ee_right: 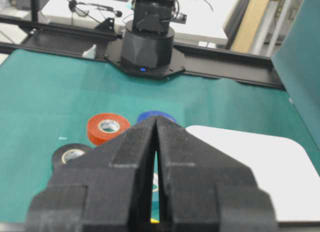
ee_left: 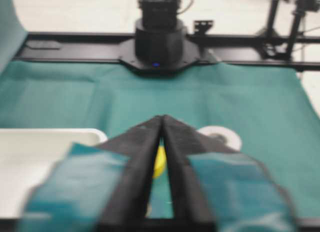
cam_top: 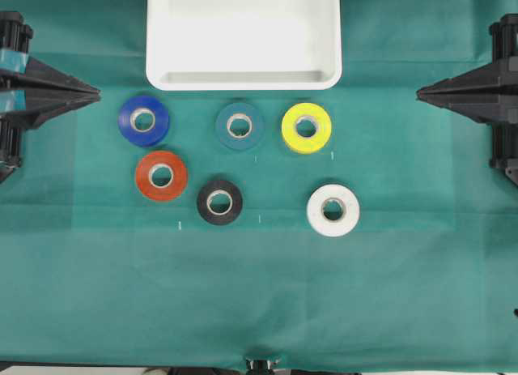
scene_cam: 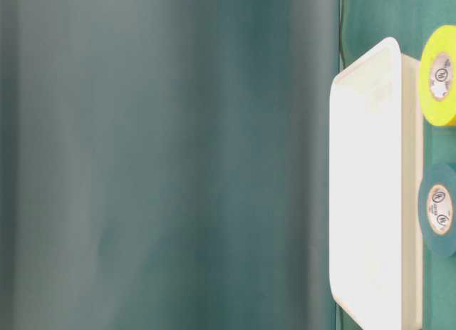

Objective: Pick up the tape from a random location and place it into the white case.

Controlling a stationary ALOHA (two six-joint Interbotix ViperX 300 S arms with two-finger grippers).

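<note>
The teal tape [cam_top: 239, 125] lies flat on the green cloth just in front of the white case [cam_top: 243, 79], and its edge shows in the table-level view [scene_cam: 439, 209] beside the case [scene_cam: 370, 202]. My left gripper [cam_top: 97, 90] hovers at the left edge, far from the tape, with its fingertips meeting and nothing between them [ee_left: 162, 117]. My right gripper [cam_top: 418, 91] hangs at the right edge, also shut and empty [ee_right: 156, 118]. The case is empty.
Other rolls lie around the tape: blue [cam_top: 143, 120], orange [cam_top: 161, 175], black [cam_top: 219, 202], yellow [cam_top: 306, 127] and white [cam_top: 333, 210]. The yellow roll sits close to the tape's right. Bare cloth fills the front third of the table.
</note>
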